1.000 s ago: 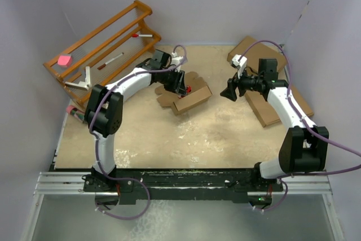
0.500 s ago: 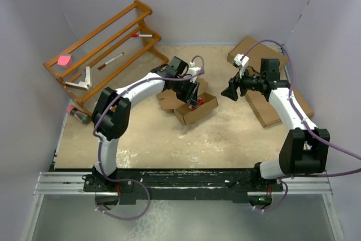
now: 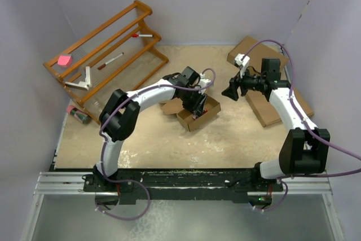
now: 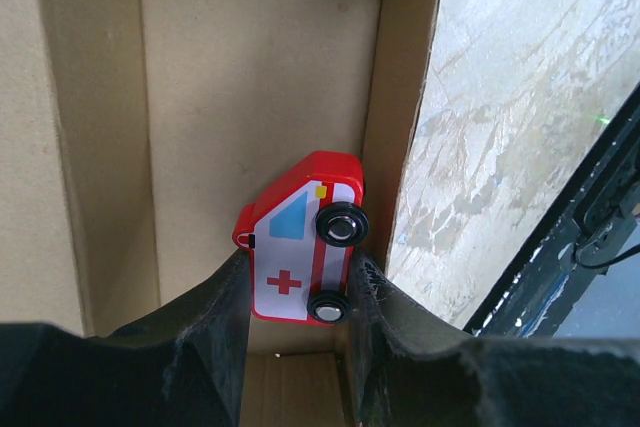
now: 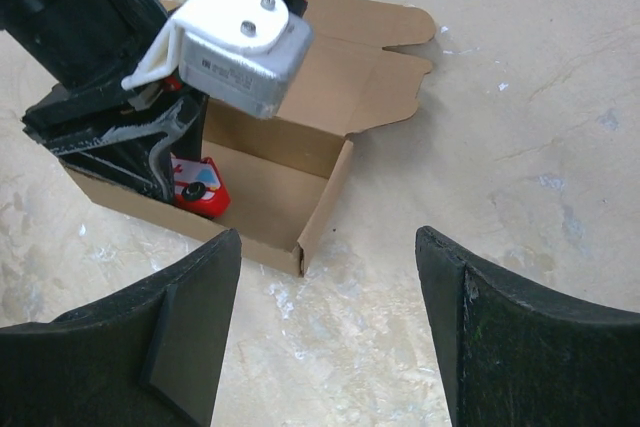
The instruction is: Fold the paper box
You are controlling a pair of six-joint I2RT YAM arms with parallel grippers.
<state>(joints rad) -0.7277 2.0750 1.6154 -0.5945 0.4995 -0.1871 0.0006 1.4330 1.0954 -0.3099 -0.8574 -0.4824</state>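
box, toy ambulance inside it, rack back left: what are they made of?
box: plain brown cardboard, matte, with raw cut edges and creased walls.
ambulance: painted wood or hard plastic, I cannot tell which; glossy red body, white printed side, shiny black wheels.
rack: looks like wood, orange-brown, with a slight sheen that suggests varnish.
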